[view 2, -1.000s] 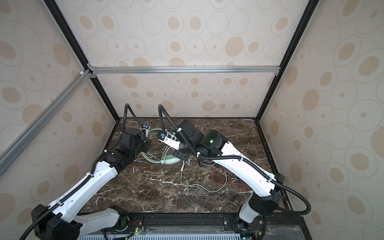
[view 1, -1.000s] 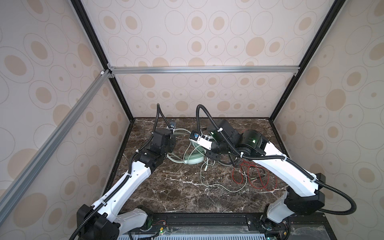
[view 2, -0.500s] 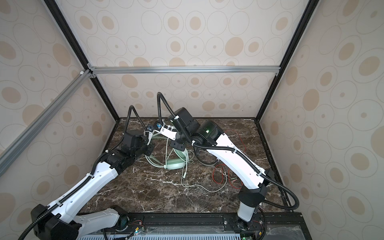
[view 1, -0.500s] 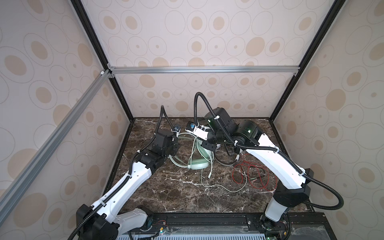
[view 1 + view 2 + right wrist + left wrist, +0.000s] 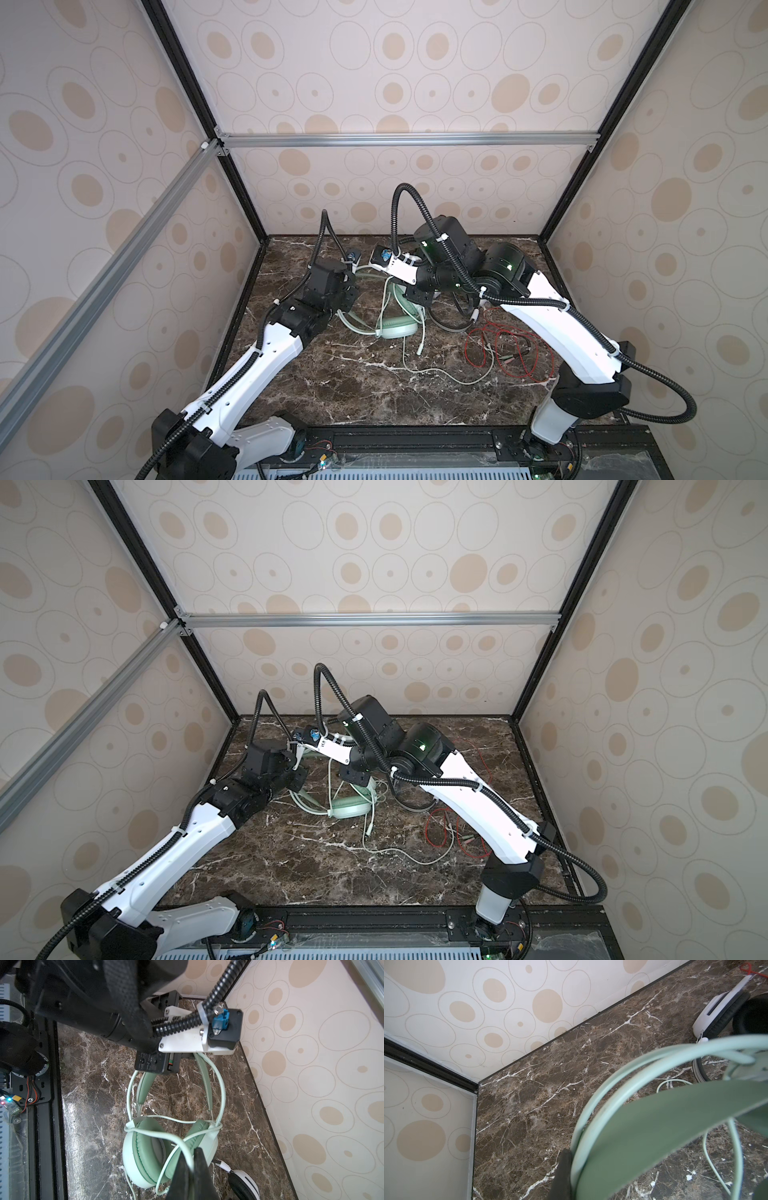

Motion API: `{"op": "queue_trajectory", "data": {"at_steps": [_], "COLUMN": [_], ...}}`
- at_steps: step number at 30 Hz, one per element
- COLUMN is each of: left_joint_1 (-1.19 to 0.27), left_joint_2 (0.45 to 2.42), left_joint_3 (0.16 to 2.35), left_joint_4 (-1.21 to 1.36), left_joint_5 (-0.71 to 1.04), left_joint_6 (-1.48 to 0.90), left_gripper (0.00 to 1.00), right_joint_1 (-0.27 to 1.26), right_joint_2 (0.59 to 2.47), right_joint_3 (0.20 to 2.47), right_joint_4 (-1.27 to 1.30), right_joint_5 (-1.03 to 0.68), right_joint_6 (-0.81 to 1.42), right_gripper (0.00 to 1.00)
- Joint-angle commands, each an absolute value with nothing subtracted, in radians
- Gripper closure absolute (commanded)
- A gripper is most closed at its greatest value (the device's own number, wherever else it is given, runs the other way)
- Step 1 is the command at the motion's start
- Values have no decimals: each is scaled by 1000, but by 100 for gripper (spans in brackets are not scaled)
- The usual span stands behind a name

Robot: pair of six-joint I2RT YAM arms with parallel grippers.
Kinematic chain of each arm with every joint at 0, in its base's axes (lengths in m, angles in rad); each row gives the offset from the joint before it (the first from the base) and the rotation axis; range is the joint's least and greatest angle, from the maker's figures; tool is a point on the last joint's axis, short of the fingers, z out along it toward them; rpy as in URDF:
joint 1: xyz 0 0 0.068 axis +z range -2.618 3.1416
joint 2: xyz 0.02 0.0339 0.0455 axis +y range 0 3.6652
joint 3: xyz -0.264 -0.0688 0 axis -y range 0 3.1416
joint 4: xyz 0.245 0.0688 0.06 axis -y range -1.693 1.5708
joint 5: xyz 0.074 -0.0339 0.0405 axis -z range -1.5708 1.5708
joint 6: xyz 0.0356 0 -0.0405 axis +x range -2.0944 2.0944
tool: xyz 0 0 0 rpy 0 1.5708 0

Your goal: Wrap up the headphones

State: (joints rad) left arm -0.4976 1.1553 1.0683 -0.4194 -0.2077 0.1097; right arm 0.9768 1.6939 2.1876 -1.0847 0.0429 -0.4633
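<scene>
While I watched both top views, mint-green headphones (image 5: 397, 329): sat near the table middle, ear cups low on the marble, headband rising toward 10 o'clock.
left gripper (image 5: 348, 300): I saw it pinched tight on that headband, at 10 o'clock of the ear cups. My left wrist view caught only one dark finger (image 5: 562, 1169) pressed beside the green band.
right gripper (image 5: 192, 1169): narrow, clamped on the pale green-white cable (image 5: 176, 1147) just over the ear cups. In the top views it sat at 1 o'clock of them.
pale green-white cable, rest: it crossed over both ear cups, then trailed loose across the marble toward 5 o'clock.
white-and-black headphones (image 5: 451, 328): lay just beside the mint pair at 3 o'clock, partly hidden under my right arm (image 5: 552, 328).
red cable (image 5: 513, 353): lay in loose loops at 4 o'clock, apart from both grippers.
table (image 5: 353, 395): dark veined marble.
</scene>
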Motion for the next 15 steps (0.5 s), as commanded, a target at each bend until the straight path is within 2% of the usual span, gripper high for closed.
{"op": "queue_trajectory", "data": {"at_steps": [1,7,15], "left_joint_1": [-506,-507,-511], "left_joint_2": [1146,1156,1164], "left_joint_3": [1124,1133,1142], "left_joint_4": [-421,-428,-440], "left_joint_5": [-202,-191,-194], "left_joint_6": [101,97,94], "left_gripper": [100,100,100], "right_joint_1": [987,1005,1016], "right_joint_2": [1648,1629,1624], "right_joint_3": [2187,2153,2157], "right_joint_4": [-1042,-1000,-994], "right_joint_5": [16,74,61], "right_joint_6": [-476,-494,-508], "right_gripper": [100,100,100]}}
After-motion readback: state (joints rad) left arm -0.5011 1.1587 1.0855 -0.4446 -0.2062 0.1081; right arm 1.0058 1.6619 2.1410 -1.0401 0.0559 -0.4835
